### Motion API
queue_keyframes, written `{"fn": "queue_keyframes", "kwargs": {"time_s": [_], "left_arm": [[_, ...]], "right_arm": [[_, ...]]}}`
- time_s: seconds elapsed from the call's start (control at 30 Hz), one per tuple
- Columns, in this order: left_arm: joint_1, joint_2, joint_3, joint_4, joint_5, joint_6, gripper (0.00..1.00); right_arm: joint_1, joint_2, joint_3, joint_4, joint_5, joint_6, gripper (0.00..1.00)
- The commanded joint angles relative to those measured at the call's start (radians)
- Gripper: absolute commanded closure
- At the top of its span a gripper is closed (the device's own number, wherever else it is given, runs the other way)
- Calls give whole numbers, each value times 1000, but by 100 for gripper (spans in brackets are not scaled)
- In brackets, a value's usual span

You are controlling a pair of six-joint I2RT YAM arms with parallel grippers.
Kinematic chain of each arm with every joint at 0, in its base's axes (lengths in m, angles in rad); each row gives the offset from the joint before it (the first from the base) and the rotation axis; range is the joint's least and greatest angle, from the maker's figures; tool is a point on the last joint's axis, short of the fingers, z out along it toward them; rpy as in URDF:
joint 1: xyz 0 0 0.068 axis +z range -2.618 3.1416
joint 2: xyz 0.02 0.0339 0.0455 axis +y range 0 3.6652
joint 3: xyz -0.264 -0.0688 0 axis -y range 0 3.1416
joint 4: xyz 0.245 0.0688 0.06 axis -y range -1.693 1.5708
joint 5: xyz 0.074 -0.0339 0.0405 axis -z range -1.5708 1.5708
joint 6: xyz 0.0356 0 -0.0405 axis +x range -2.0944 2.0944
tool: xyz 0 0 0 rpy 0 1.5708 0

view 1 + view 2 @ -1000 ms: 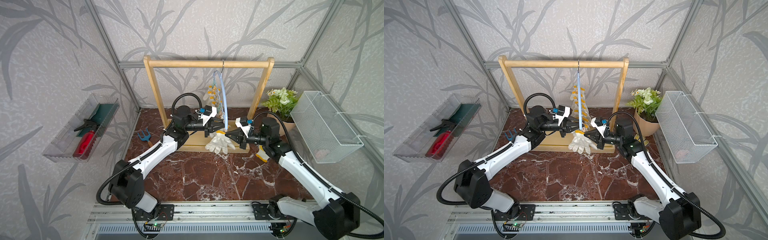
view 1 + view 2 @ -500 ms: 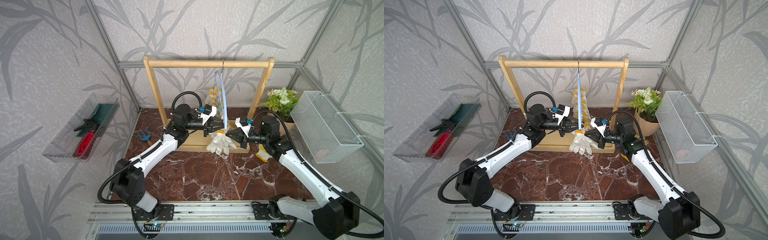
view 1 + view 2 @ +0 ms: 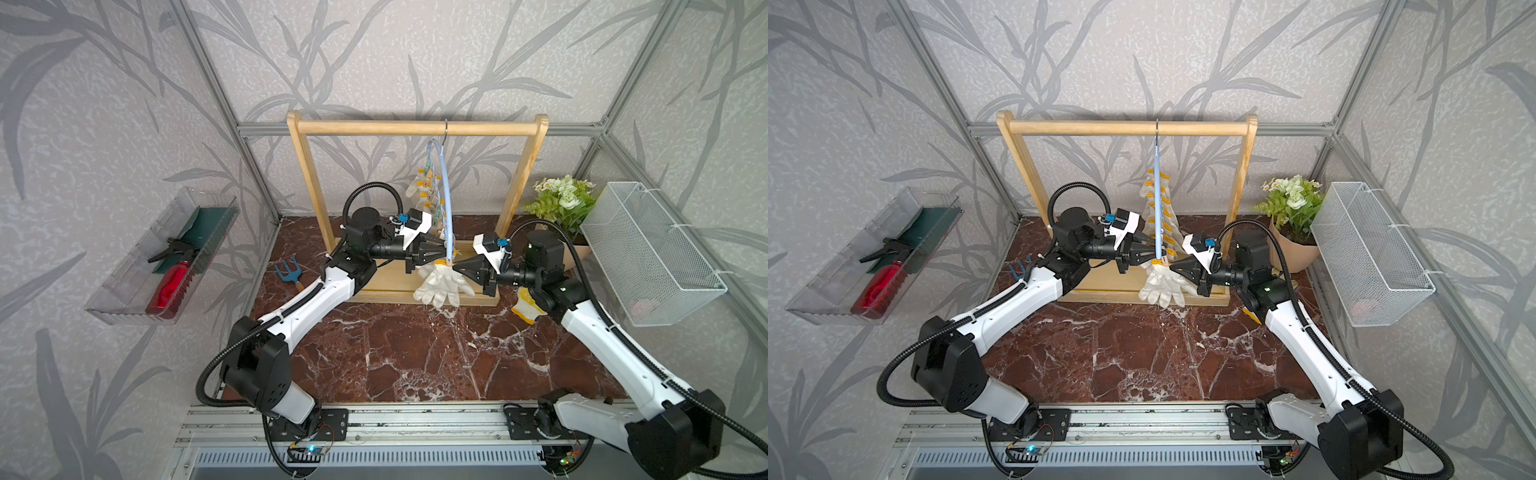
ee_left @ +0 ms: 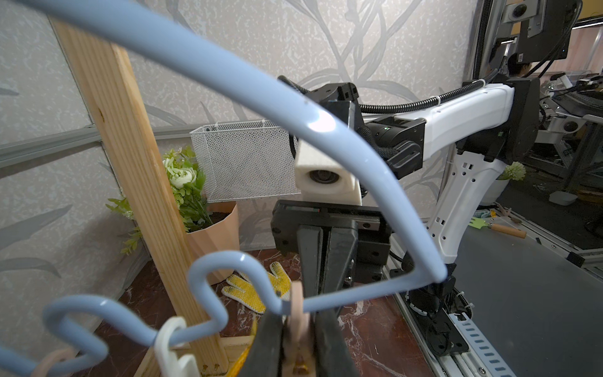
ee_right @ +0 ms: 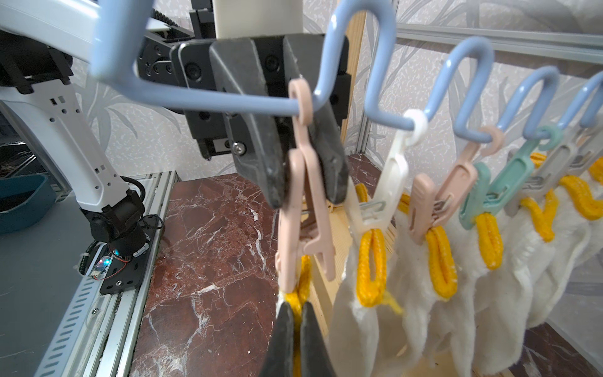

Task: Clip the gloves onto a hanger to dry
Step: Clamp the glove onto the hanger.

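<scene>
The light-blue hanger [image 3: 446, 195] hangs by its hook from the wooden rack. Several off-white gloves [image 5: 424, 293] with yellow cuffs hang clipped along it. My left gripper [image 4: 298, 326] is shut on the handles of the endmost pink clip [image 5: 305, 182], whose lower jaws stand apart around a yellow cuff. My right gripper [image 5: 295, 313] is shut on that cuff from below. That glove [image 3: 440, 284] dangles with its fingers down in both top views, as does the same glove [image 3: 1163, 284]. The two grippers meet tip to tip under the hanger's near end.
The wooden rack [image 3: 415, 126] stands at the back on the marble floor. A yellow patterned glove [image 3: 525, 307] lies by the right arm. A potted plant [image 3: 561, 203] and a wire basket [image 3: 648, 253] are at the right. A blue hand fork [image 3: 289, 272] and a clear tray [image 3: 124, 286] are at the left.
</scene>
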Motion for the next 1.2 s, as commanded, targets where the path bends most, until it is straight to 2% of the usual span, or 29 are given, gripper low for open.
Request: {"fn": "queue_keyframes", "kwargs": {"time_s": [0.0, 0.4, 0.93, 1.0, 1.07, 1.17], "left_arm": [[5, 1, 20, 5, 36, -4, 100], [9, 12, 20, 0, 53, -7, 100], [9, 2, 12, -49, 11, 40, 100], [9, -2, 10, -54, 5, 42, 90], [9, -11, 0, -52, -6, 45, 78], [10, -27, -25, -27, -25, 40, 67]], "right_arm": [[-6, -13, 41, 10, -18, -12, 100], [-11, -17, 61, 21, -20, -9, 100], [-11, -11, 70, 47, -51, 24, 100], [-11, -13, 65, 59, -44, 35, 100], [-11, -16, 57, 72, -38, 45, 88], [-11, -16, 44, 85, -23, 60, 75]]}}
